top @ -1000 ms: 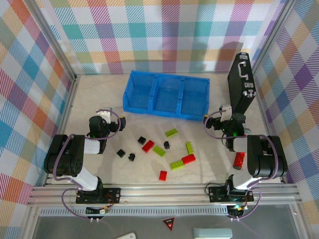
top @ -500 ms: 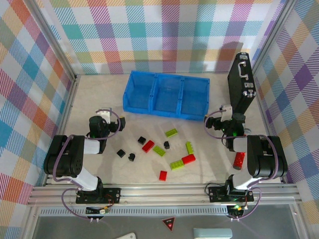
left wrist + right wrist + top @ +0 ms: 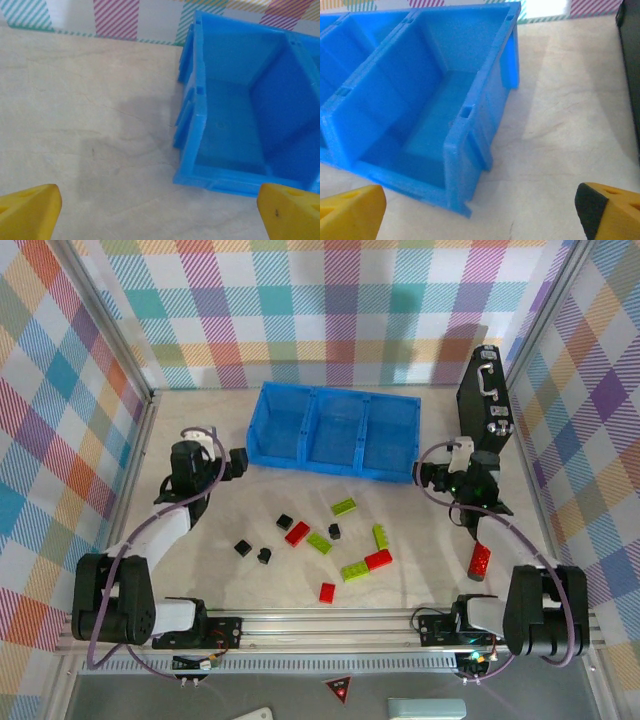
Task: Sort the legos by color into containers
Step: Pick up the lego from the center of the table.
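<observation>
Plaid cloth in many colours walled a pale, marbled table (image 3: 200, 410), and a bright blue three-compartment tray (image 3: 330, 468) sat toward its far side. All the legos lay loose on the table on the near side of the tray, apart from it: red bricks (image 3: 297, 533), lime green bricks (image 3: 344, 506) and small black bricks (image 3: 285, 522), mixed together. The left gripper (image 3: 238, 461) hung just beside the tray's left end, jaws spread wide and holding nothing. Its wrist camera looked into the left compartment (image 3: 230, 135) between two yellow fingertips (image 3: 27, 212). The right gripper (image 3: 420, 477) hung just off the tray's right near corner, jaws likewise spread and empty. A black hard case (image 3: 483, 405) stood upright to the right of the tray, and a red cylinder (image 3: 480, 562) lay on that side, nearer than the tray.
</observation>
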